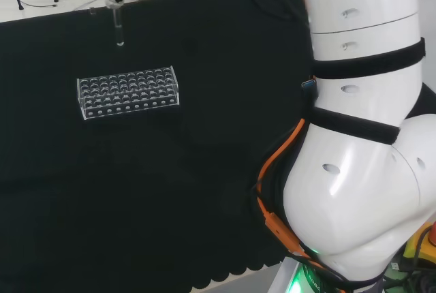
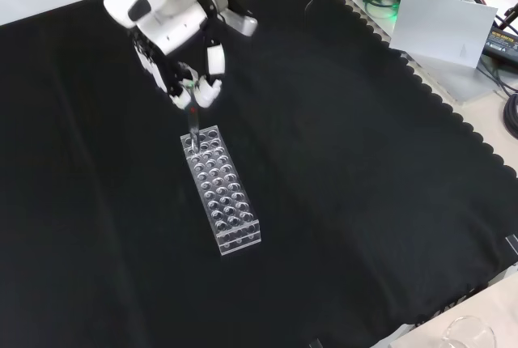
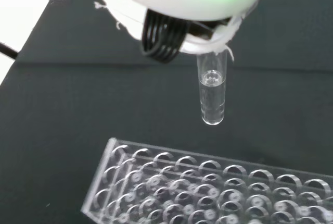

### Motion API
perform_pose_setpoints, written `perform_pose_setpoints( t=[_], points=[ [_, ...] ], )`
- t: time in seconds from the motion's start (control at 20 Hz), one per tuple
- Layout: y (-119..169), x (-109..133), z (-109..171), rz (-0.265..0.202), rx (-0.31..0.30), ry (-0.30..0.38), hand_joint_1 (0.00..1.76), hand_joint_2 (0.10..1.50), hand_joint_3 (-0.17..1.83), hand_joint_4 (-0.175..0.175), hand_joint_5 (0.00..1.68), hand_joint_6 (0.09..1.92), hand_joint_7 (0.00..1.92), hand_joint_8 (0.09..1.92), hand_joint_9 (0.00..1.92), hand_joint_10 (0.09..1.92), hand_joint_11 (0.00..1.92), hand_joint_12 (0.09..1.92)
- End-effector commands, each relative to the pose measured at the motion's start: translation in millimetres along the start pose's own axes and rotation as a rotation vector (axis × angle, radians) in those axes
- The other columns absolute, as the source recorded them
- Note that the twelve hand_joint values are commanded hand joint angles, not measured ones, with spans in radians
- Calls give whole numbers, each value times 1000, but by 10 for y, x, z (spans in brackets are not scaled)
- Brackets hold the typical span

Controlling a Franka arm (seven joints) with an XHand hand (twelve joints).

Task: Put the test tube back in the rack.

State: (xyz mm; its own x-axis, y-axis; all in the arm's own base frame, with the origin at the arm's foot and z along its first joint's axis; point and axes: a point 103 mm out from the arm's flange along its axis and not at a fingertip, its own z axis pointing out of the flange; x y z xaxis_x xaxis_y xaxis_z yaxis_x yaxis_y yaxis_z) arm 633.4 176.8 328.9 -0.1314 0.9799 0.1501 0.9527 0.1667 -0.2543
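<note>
Black cloth covered the desk, its scalloped edge showing in the front view. One clear rack lay on it, flat and well apart from the cloth's edges; its many wells looked vacant as far as the views allowed, though clear plastic made that hard to judge, and the wrist view cut off part of the rack. One robot hand hung above the rack's far end in the front view, its fingers curled round the top of one test tube. That tube pointed straight down, its rounded bottom clear of the rack and well above it. Its upper part was hidden inside the grasp. A little clear liquid seemed to sit in the tube.
</note>
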Motion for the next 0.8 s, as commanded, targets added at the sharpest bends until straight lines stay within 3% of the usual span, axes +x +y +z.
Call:
perform_pose_setpoints(
  t=[0.05,0.4,0.8],
  points=[
    [-23,344,169,-94,75,-19,1249,528,757,-175,1534,203,1803,450,1612,740,1351,1005],
    [-32,489,289,-126,97,-3,1249,528,757,-175,1535,201,1803,450,1611,741,1350,1005],
    [78,498,463,-121,144,-21,1249,528,756,-175,1535,199,1804,449,1610,742,1349,1006]
  ],
)
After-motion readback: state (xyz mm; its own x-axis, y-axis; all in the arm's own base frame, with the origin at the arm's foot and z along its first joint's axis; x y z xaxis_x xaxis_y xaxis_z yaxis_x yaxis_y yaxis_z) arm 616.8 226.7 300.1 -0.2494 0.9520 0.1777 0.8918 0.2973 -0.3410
